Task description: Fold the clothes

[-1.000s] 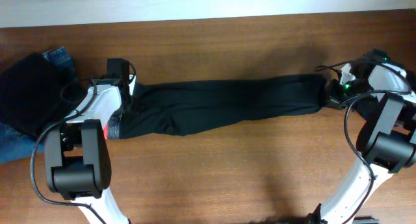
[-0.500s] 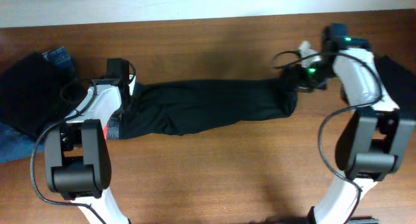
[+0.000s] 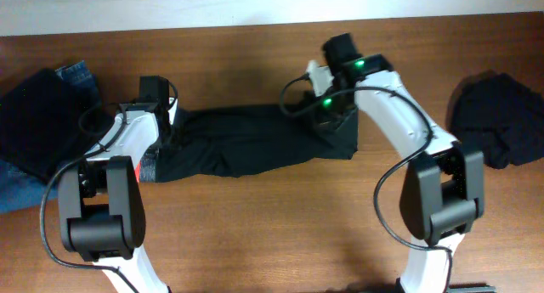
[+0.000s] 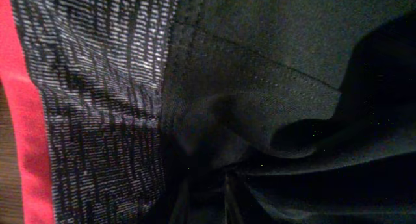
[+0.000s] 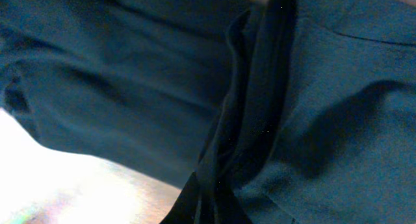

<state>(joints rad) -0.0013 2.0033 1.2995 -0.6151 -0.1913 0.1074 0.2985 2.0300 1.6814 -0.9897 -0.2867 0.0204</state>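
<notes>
Black trousers (image 3: 246, 144) lie left to right across the wooden bench (image 3: 255, 233), their long axis running from arm to arm. The left claw (image 3: 168, 132) pinches the grey waistband (image 4: 97, 107) at the left end, cloth bunching into its grip. The right claw (image 3: 330, 123), clenched on the leg ends, sits inward of the garment's right edge. The waistband lies directly leftward of it along that axis, the likely line for completing the fold.
</notes>
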